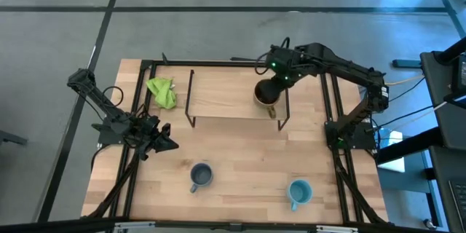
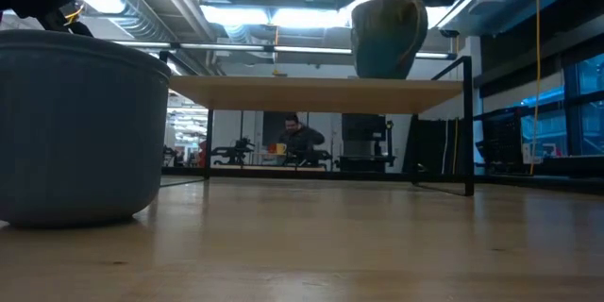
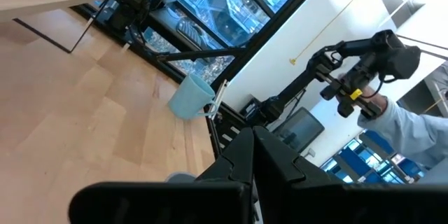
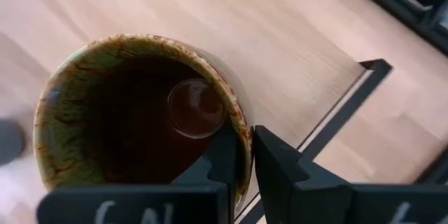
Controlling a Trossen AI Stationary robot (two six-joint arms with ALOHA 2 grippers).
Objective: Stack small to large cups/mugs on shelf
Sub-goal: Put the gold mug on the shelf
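The brown-olive mug point(image 1: 266, 93) stands upright over the right part of the light-wood shelf point(image 1: 226, 95), with my right gripper point(image 1: 274, 84) shut on its rim from above. In the low view the mug's base point(image 2: 387, 74) is level with the top of the board point(image 2: 311, 94); I cannot tell whether it rests there. The grey-blue mug point(image 1: 200, 175) and the sky-blue mug point(image 1: 299, 191) stand on their bases on the tabletop near the front edge. My left gripper point(image 1: 164, 140) waits shut and empty at the table's left side. My right gripper holds the brown-olive mug by its rim wall point(image 4: 243, 136). One finger point(image 4: 220, 164) is inside the dark hollow and the other point(image 4: 280, 171) is outside. The fingers come from above, pointing steeply down. The mug stays upright, mouth up, over the shelf.
A crumpled green cloth point(image 1: 162, 92) lies left of the shelf by the black frame point(image 1: 145, 80). The shelf's thin black legs point(image 2: 467, 123) stand on the tabletop. A person's hand and sleeve point(image 3: 392, 112) show beyond the table.
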